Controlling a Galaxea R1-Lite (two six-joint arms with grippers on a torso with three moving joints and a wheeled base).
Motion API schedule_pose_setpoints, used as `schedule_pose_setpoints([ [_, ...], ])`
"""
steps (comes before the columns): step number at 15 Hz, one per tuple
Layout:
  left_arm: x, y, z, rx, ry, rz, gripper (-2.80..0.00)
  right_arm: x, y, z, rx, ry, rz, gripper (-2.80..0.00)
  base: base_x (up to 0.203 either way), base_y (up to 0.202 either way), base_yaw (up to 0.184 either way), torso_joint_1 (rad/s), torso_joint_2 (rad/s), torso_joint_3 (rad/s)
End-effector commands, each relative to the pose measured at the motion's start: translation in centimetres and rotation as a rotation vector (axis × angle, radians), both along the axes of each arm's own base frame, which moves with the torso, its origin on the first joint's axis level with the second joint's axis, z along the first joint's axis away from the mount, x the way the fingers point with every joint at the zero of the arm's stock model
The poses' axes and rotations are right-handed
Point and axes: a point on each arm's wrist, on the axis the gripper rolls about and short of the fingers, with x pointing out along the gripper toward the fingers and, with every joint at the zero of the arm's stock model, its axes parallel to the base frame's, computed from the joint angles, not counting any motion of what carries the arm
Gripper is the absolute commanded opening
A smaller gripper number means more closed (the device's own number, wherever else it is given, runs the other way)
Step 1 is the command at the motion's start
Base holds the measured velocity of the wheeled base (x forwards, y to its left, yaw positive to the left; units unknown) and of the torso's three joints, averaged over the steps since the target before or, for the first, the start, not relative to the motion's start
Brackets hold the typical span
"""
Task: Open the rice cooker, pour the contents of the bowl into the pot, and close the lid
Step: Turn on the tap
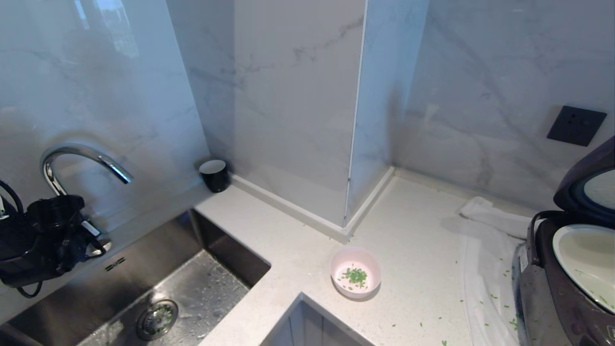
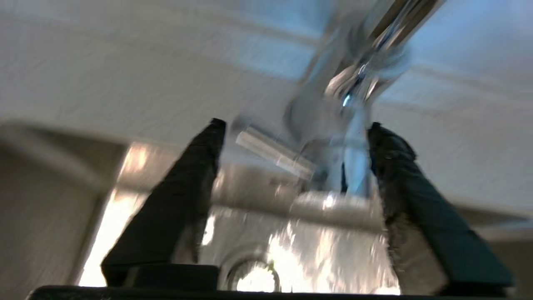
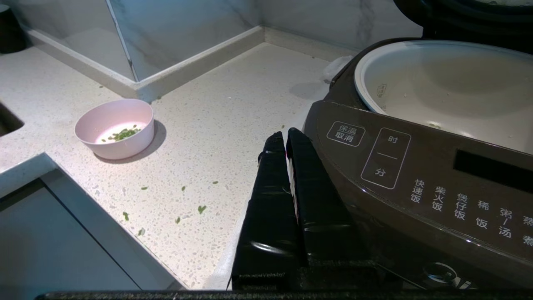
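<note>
The cooker (image 1: 567, 283) stands at the right end of the desk (image 1: 413, 230) with its lid (image 1: 588, 185) tipped up and back on the hinge. The cream pot (image 1: 584, 262) sits uncovered inside it; in the right wrist view its walls look bare apart from a few specks. The pink bowl (image 1: 355, 272) rests upright on the desk, well apart from the cooker and near the desk's front notch. A small heap of green bits (image 1: 356, 276) lies on its floor. More green bits are scattered over the desk between bowl and cooker, and on the white cloth (image 1: 487, 250) under the cooker.

The left pincer (image 2: 291, 137) is over at the sink (image 1: 158, 288), by the foot of the tap (image 1: 81, 161). Its 2 fingers (image 2: 183, 187) are spread wide and nothing is between them; the view there is smeared. The right pincer (image 3: 283, 135) hangs low beside the cooker's front panel (image 3: 416, 179), its fingers pressed together and holding nothing. A black cup (image 1: 214, 175) stands in the corner behind the sink, against the marble wall (image 1: 298, 96).
</note>
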Motion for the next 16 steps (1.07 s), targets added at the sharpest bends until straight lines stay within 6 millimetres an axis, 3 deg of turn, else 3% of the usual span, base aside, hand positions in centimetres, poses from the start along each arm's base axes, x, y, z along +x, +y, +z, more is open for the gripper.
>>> schedule_pose_setpoints([
  [1, 0.3, 0.1, -1.0, -0.003, 0.009, 0.003, 0.0, 0.0, 0.0, 0.0, -0.001, 0.0, 0.0, -2.8, 0.0, 0.0, 0.0, 0.0, 0.0, 0.0],
  [2, 0.3, 0.1, -0.8, 0.001, 0.005, 0.004, 0.0, 0.0, 0.0, 0.0, -0.001, 0.0, 0.0, -2.8, 0.0, 0.0, 0.0, 0.0, 0.0, 0.0],
  [3, 0.3, 0.2, -0.6, 0.005, -0.003, 0.005, -2.8, 0.0, 0.0, 0.0, -0.001, 0.0, 0.0, -2.8, 0.0, 0.0, 0.0, 0.0, 0.0, 0.0],
  [16, 0.0, 0.7, -0.1, 0.013, -0.005, 0.017, -2.8, 0.0, 0.0, 0.0, -0.001, 0.0, 0.001, -2.8, 0.0, 0.0, 0.0, 0.0, 0.0, 0.0],
])
